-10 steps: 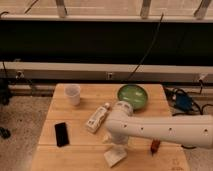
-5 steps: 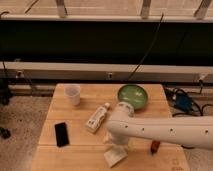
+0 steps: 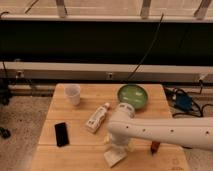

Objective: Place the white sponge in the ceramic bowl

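Observation:
The white sponge lies on the wooden table near its front edge, a pale flat block partly covered from above. My gripper hangs straight down over it at the end of the white arm that reaches in from the right, open and right at the sponge's top. The sponge rests on the wood. The ceramic bowl, green and empty, sits at the back right of the table, well beyond the gripper.
A white labelled bottle lies on its side just left of the arm. A translucent cup stands at the back left. A black flat device lies at the front left. A small red-brown object peeks from under the arm.

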Available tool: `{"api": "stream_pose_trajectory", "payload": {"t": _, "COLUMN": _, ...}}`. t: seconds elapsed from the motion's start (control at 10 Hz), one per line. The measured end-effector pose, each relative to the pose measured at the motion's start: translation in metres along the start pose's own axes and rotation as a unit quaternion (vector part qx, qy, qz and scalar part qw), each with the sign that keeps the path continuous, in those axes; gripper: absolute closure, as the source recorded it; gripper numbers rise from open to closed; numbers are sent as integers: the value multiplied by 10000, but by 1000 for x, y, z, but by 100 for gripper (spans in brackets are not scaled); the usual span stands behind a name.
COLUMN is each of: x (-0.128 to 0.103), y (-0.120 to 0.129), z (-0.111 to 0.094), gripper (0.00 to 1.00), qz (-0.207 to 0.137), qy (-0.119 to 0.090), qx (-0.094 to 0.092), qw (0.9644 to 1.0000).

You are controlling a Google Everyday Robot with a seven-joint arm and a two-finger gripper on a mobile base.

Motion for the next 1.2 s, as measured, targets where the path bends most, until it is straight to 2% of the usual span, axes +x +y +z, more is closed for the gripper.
{"api": "stream_pose_trajectory", "payload": {"t": 1.2, "x": -3, "y": 5, "z": 8, "gripper": 20, "qz": 8, "qy": -37, "qx": 84, "qw": 10000}}
